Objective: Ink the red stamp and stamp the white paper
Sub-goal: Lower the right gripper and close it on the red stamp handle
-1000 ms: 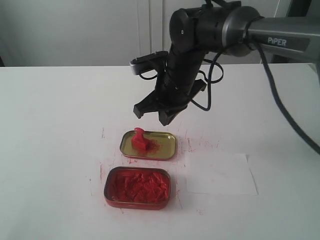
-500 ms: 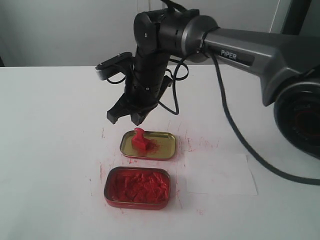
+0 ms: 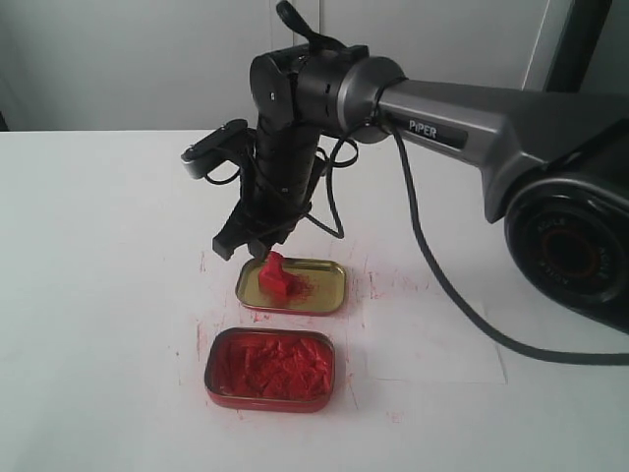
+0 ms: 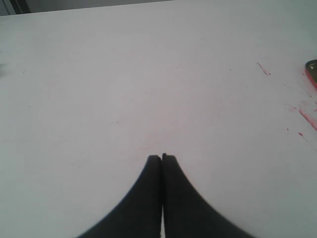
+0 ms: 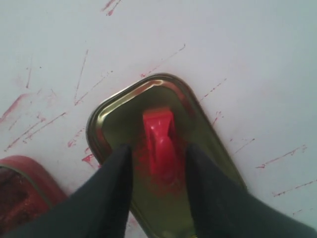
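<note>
Seen from outside, the dark right arm reaches across the white table (image 3: 98, 246), and the right gripper (image 3: 244, 251) hangs just above the small, knob-handled red stamp (image 3: 273, 275). The stamp stands upright at the left end of a shallow gold-coloured metal lid (image 3: 319, 285). Nearer the camera sits a rounded rectangular tin of red ink (image 3: 270, 369). The thin rectangular white paper (image 3: 432, 344) lies flat to the right of the tin, with faint edges.

In the left wrist view, the left gripper (image 4: 162, 157) has its black fingers pressed together over bare table with a few red smears (image 4: 307, 119).

In the right wrist view, the right gripper (image 5: 158, 151) is spread, with one finger on either side of the red stamp (image 5: 158, 129) in the lid (image 5: 119, 111). I cannot tell whether they touch it. A corner of the tin (image 5: 20, 188) shows beside the lid.
</note>
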You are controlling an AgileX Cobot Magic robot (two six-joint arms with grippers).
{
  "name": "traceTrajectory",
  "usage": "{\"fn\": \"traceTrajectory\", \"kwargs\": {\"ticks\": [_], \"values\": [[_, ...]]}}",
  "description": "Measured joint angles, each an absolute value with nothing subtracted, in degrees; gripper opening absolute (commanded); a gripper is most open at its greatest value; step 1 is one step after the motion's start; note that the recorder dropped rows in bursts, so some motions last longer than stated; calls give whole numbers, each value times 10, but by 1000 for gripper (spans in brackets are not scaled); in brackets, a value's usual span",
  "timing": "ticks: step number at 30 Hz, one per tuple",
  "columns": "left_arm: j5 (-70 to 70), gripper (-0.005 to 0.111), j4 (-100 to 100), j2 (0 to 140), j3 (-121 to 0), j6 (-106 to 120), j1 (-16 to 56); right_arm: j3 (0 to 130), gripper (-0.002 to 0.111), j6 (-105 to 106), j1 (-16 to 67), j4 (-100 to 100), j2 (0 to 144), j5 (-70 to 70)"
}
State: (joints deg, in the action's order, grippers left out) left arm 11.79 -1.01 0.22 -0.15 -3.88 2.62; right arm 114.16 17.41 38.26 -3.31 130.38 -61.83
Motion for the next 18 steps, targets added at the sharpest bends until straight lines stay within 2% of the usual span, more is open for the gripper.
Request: {"fn": "traceTrajectory", "kwargs": {"ticks": [18], "values": [[118,0,-10,2,-1,-39,26,1142,35,175,383,-10,1330,-605]]}}
